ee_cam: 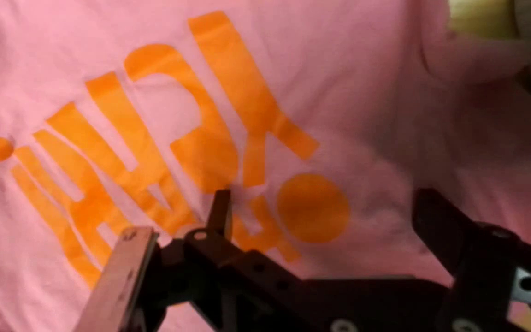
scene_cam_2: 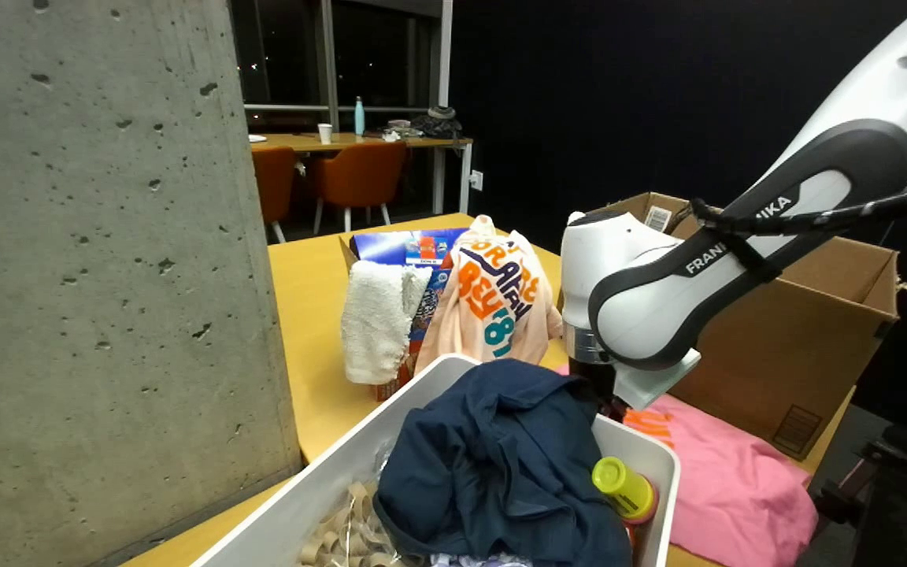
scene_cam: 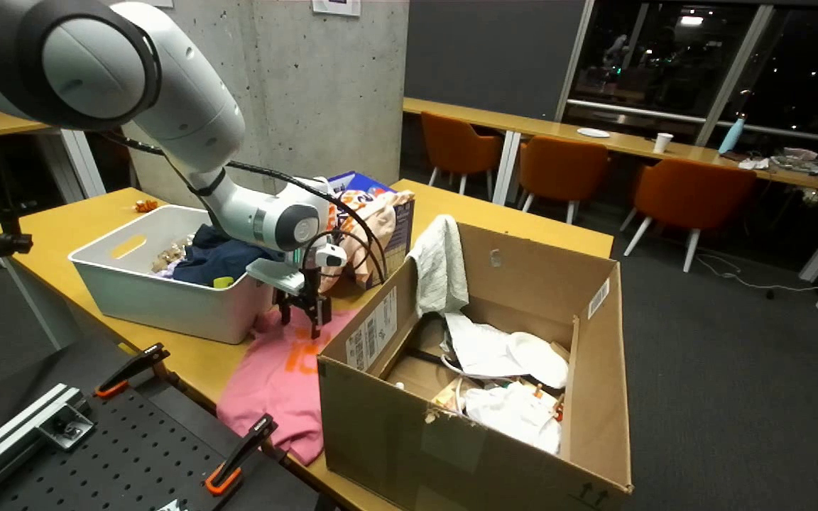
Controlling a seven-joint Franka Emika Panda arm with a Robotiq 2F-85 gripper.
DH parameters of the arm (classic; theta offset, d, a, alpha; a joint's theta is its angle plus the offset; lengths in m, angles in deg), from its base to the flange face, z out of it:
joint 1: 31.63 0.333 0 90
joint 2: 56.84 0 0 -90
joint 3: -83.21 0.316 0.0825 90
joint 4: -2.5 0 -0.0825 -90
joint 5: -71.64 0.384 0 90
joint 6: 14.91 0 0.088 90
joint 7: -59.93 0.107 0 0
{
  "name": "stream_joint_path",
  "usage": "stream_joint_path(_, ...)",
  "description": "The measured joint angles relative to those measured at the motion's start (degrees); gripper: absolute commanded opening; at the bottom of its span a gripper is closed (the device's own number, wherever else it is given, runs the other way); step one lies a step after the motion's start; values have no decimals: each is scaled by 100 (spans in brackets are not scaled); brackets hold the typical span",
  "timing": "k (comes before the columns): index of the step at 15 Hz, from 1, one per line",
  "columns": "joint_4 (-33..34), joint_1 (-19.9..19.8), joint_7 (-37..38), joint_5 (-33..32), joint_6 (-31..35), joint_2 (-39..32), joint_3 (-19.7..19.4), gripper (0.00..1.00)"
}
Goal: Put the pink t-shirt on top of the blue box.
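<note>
The pink t-shirt (scene_cam: pixel 274 397) with orange print lies spread on the table between the white bin and the cardboard box. It also shows in an exterior view (scene_cam_2: pixel 737 480) and fills most of the wrist view (ee_cam: pixel 362 92). My gripper (scene_cam: pixel 301 323) points down over the shirt. In the wrist view the gripper (ee_cam: pixel 323 198) has its fingers wide apart, with only the flat shirt behind them. I cannot tell whether the fingertips touch the cloth. The blue box (scene_cam_2: pixel 390 246) stands behind, partly covered by a peach shirt (scene_cam_2: pixel 493 299) and a white towel (scene_cam_2: pixel 379 323). Its blue top also shows here (scene_cam: pixel 351 181).
The white bin (scene_cam: pixel 160 312) with dark blue cloth (scene_cam: pixel 221 255) stands close beside the gripper. The tall open cardboard box (scene_cam: pixel 380 426) stands on the shirt's other side, a white cloth (scene_cam: pixel 444 262) over its rim. Clamps (scene_cam: pixel 238 454) sit at the table's edge. A concrete pillar (scene_cam_2: pixel 123 276) stands behind.
</note>
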Motion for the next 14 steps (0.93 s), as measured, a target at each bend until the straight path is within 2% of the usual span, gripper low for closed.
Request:
stream_joint_path(1, 151, 21, 19, 0, 0, -123, -8, 75)
stream_joint_path(2, 291, 34, 26, 0, 0, -235, -13, 74)
stream_joint_path(7, 847, 51, 27, 0, -8, -524, -22, 36)
stream_joint_path(11, 1034, 68, 57, 0, -8, -590, -36, 5)
stream_joint_path(12, 1037, 77, 92, 0, -8, -581, -38, 1)
stream_joint_path(14, 1014, 91, 199, 1, -8, -544, -44, 1)
